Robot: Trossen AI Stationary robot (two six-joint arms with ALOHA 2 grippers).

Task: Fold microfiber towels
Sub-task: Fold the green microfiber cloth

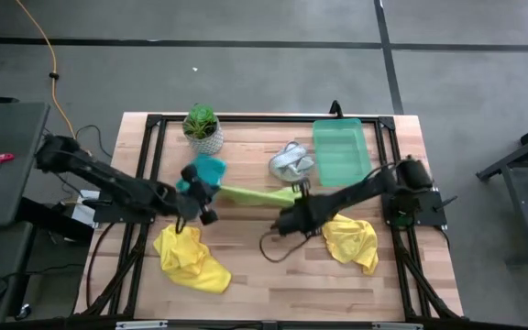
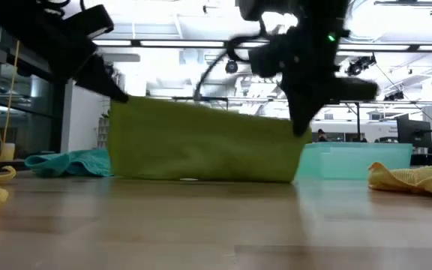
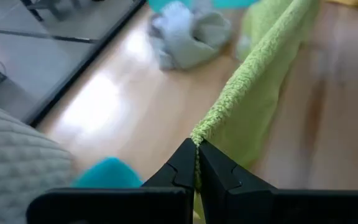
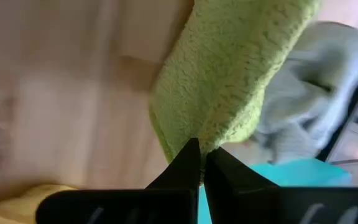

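Both grippers pinched shut on lime green towel [image 1: 255, 194], stretched taut mid-table: left gripper [image 1: 211, 190] on its 9 o'clock corner, right gripper [image 1: 293, 194] on its 3 o'clock corner, bottom edge touching the table [image 1: 273, 275].

Bare table [image 1: 273, 275] between two yellow towels [image 1: 191, 258]
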